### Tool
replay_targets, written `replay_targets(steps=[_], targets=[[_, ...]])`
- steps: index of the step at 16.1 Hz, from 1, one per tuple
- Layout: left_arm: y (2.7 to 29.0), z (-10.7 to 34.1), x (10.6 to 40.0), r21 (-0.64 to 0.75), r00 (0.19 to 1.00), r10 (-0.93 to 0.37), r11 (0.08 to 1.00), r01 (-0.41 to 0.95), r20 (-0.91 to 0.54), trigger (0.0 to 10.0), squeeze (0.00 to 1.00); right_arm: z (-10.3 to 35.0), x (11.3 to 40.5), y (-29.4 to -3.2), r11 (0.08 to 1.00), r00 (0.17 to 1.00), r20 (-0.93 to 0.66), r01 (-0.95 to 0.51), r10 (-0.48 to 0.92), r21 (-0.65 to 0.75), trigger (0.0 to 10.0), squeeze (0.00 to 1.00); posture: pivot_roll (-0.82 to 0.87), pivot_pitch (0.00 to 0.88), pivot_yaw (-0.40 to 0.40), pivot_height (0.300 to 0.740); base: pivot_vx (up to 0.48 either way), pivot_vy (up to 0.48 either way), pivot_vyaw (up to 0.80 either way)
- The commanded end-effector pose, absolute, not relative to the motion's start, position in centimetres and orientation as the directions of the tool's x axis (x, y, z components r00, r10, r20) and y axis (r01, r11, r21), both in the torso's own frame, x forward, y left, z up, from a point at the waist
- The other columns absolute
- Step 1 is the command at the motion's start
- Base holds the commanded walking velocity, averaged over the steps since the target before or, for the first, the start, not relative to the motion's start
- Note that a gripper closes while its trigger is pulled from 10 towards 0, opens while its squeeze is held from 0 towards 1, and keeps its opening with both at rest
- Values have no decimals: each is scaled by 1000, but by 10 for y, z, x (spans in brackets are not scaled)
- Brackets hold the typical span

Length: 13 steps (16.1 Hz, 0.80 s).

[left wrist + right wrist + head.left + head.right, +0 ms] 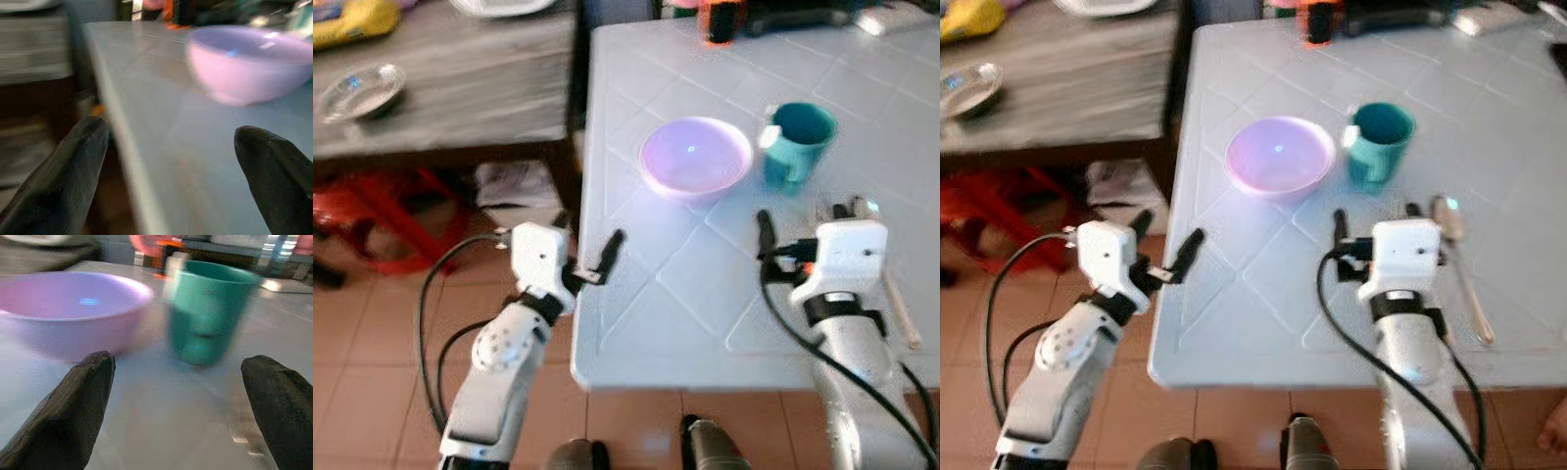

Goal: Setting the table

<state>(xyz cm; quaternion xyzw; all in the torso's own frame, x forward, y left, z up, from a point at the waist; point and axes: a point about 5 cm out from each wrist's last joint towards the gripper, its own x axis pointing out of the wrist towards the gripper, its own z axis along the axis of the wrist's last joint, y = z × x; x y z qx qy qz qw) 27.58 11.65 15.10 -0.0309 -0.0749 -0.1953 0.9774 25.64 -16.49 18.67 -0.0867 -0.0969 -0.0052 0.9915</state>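
Standing on the table (636, 323) were a bowl (694, 157) and cup (795, 142), far of both grippers. Left gripper (589, 257) and right gripper (1376, 224) were wide open, empty. Both judged light, rigid, slippery plastic; grasp at rim.

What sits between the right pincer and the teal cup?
Nothing: in the right wrist view, bare white table runs from the open right pincer to the teal cup.
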Motion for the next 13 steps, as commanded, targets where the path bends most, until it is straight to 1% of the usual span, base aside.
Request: replay_targets(steps=[1,4,7,12,13], targets=[[123,150,275,-6,929,-334,941,340,160,10000,0,186,254,-163,986,982,190,9,22,-164,10000,0,-163,242,104,740,0,0,0],[129,153,276,22,941,-289,957,290,174,10000,0,186,253,-160,987,981,190,-12,43,-163,10000,0,-163,242,104,740,0,0,0],[126,149,273,37,926,-343,939,342,155,10000,0,187,254,-159,986,980,194,-11,44,-164,10000,0,-160,241,106,740,0,0,0],[138,147,271,63,930,-336,942,331,149,10000,0,188,255,-159,986,979,197,-16,50,-167,10000,0,-157,237,106,740,0,0,0],[139,149,270,64,923,-351,937,345,158,10000,0,191,256,-159,987,977,206,-14,48,-163,10000,0,-157,237,106,740,0,0,0]])
